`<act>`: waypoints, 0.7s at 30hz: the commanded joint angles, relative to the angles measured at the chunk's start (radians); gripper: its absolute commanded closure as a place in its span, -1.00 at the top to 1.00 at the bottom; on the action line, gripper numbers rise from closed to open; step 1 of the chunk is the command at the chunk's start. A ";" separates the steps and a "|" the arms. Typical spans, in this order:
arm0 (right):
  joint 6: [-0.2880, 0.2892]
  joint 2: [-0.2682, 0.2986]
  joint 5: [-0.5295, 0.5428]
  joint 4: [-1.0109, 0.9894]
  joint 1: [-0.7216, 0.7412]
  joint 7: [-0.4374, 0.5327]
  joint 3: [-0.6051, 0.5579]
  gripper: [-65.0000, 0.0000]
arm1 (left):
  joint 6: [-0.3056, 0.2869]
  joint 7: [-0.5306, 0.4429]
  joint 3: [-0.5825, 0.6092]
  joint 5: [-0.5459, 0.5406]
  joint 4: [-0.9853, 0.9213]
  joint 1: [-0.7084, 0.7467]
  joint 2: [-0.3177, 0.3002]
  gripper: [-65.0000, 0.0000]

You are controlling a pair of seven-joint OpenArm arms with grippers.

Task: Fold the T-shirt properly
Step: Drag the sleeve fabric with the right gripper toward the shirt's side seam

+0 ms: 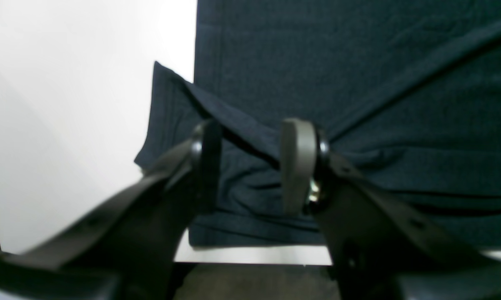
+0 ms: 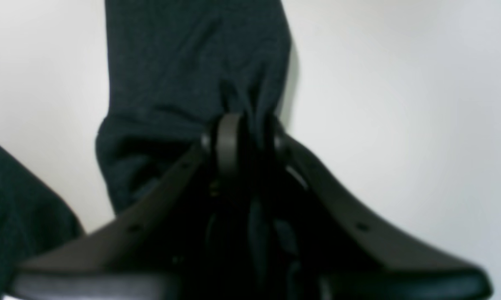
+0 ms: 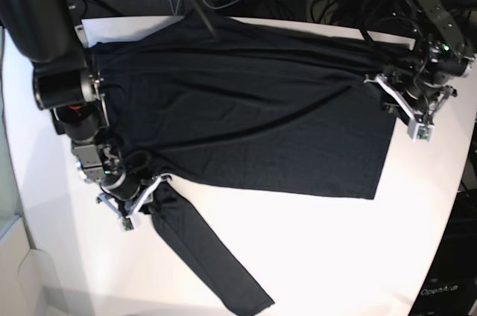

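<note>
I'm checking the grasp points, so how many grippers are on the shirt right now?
1. The right gripper pinches the T-shirt where the loose sleeve meets the body; the left gripper hovers empty above the opposite end, near the table edge.

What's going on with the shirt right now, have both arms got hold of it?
The black T-shirt lies spread on the white table, one long sleeve trailing toward the near edge. The right gripper is pinched shut on bunched fabric where that sleeve meets the body. The left gripper hovers above the opposite end with no cloth between its jaws, which stand partly apart. No fold has been made yet.
</note>
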 commanded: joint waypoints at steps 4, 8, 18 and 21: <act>-0.002 0.020 0.006 0.015 0.035 0.014 0.001 -0.96 | -0.002 -0.016 -0.002 -0.011 0.021 -0.007 -0.009 -0.30; -0.002 0.031 0.004 0.084 0.029 0.014 0.003 -0.98 | -0.002 -0.016 -0.002 -0.011 0.021 -0.007 -0.009 -0.30; -0.002 0.049 0.001 0.153 -0.002 0.005 0.003 -0.97 | -0.004 -0.016 -0.002 -0.011 0.021 -0.007 -0.009 -0.30; -0.002 0.046 0.001 0.153 -0.005 0.005 0.001 -0.97 | -0.004 -0.017 -0.002 -0.008 0.021 -0.007 -0.009 -0.30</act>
